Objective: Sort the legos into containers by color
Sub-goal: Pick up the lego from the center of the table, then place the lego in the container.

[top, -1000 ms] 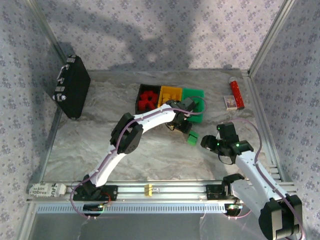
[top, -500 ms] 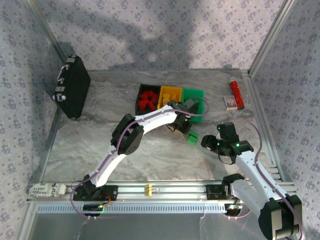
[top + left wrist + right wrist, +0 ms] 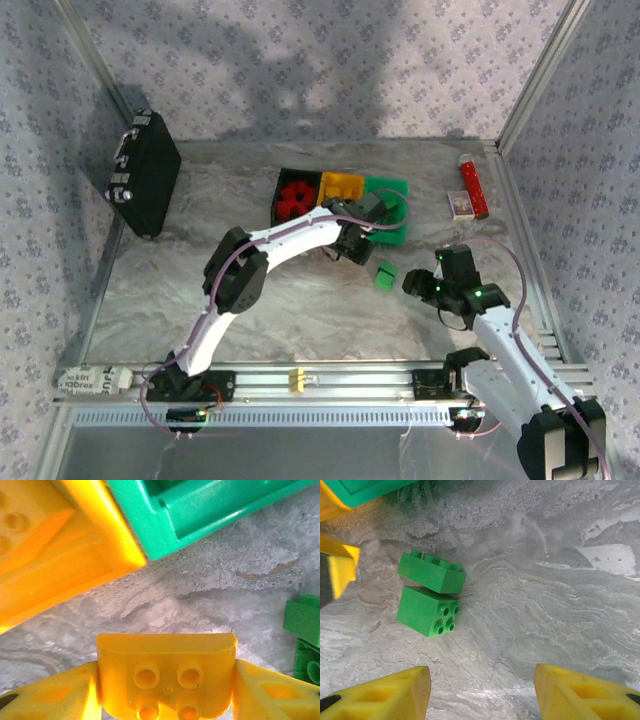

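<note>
Our left gripper [image 3: 166, 690] has its two yellow fingers [image 3: 55, 695] pressed against the sides of a yellow brick [image 3: 166, 662], gripping it with the studs turned toward the wrist camera. Just beyond the brick lies bare marble, and past that are the near walls of the yellow bin [image 3: 90, 555] and the green bin [image 3: 145, 525], which touch side by side. At the right edge of that view we catch two green bricks [image 3: 304, 622] on the table. Our right gripper [image 3: 480, 695] has its fingers [image 3: 385, 695] spread wide with nothing between them, only the marble table [image 3: 545, 605] beneath. Ahead of it the same two green bricks sit touching each other: a lower, longer one [image 3: 432, 571] farther off and a four-stud block [image 3: 427, 611] nearer. A corner of the green bin [image 3: 360, 487] shows beyond them. From above, the left gripper [image 3: 352, 247] is just in front of the row of three bins: black bin [image 3: 298, 174] on the left holding red bricks [image 3: 294, 200], yellow [image 3: 342, 177] in the middle and green [image 3: 388, 181] on the right. The green bricks [image 3: 384, 274] lie between the left gripper and the right gripper [image 3: 415, 285], close to both. Farther out, a black briefcase [image 3: 145, 175] leans at the left wall, and a red tube [image 3: 472, 190] lies by the right rail.
</note>
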Tool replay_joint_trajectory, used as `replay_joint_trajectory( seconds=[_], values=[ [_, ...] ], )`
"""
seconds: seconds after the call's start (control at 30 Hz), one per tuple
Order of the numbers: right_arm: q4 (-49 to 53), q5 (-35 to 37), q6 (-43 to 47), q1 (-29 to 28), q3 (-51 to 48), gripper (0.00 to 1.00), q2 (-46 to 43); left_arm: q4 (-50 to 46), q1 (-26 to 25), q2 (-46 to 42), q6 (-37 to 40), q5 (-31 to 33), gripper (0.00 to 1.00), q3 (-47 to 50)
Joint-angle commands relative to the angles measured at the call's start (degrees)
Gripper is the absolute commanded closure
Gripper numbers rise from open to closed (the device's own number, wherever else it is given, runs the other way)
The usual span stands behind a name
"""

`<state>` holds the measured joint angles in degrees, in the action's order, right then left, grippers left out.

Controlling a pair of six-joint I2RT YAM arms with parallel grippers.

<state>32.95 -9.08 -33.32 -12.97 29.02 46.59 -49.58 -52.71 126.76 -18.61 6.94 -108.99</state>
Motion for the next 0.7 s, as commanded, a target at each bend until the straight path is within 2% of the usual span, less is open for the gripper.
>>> replay_joint_trajectory(
  seconds=[0.0,0.2,0.47,0.53,0.67],
  values=[
    [3.13,-0.59,1.15,0.47,0.05,0.41,-1.22,-1.21,2.43,-4.84,2.09,0.87,0.40,0.34],
    [3.37,-0.85,0.98,0.58,-0.16,0.41,-1.96,-1.26,7.05,-7.02,3.93,-1.63,0.40,-2.42],
    [5.20,-0.98,0.98,0.58,1.13,0.41,-2.67,-7.53,11.64,3.31,5.42,-3.34,0.40,-18.92],
    [6.03,-0.59,1.07,0.60,1.22,0.41,-3.62,-10.63,11.53,5.82,5.60,-2.72,0.26,-23.86],
    [6.12,-0.53,0.90,0.67,0.43,0.41,-4.84,-9.59,10.75,4.27,5.43,-1.79,0.18,-22.46]
  ],
)
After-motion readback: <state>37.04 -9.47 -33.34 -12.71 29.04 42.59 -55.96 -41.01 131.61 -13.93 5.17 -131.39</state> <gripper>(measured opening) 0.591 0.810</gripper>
